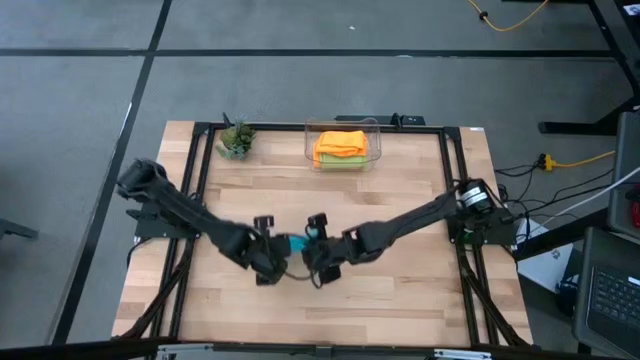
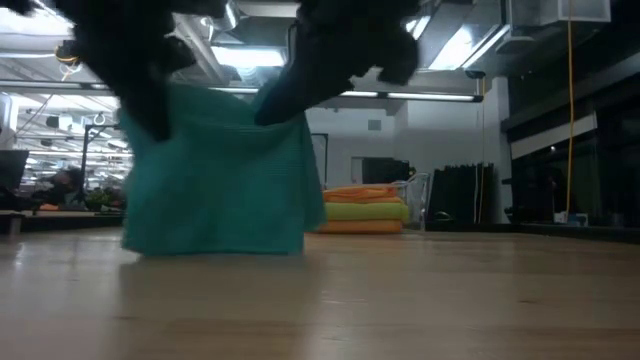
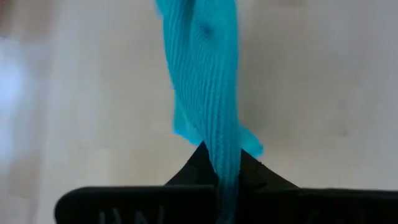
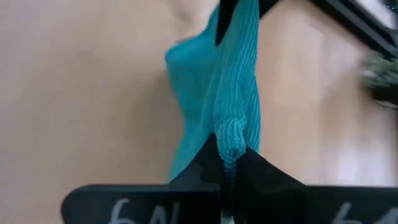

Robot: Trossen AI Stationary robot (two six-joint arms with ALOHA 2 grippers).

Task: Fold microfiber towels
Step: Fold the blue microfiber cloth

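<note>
Teal towel point(image 2: 215, 175): held up above the middle of the table's near half, hanging between both grippers, its lower edge touching or just above the wood.
Left gripper point(image 3: 219, 167): clamped on one upper corner of the teal towel, the cloth pinched between its fingers.
Right gripper point(image 4: 229, 163): clamped on the other upper corner, just beside the left gripper.
Folded towels point(image 1: 341, 146): orange and lime green, stacked inside the clear bin point(image 1: 372, 130) at the far edge.
Potted plant point(image 1: 236, 139): stood left of the bin.
</note>
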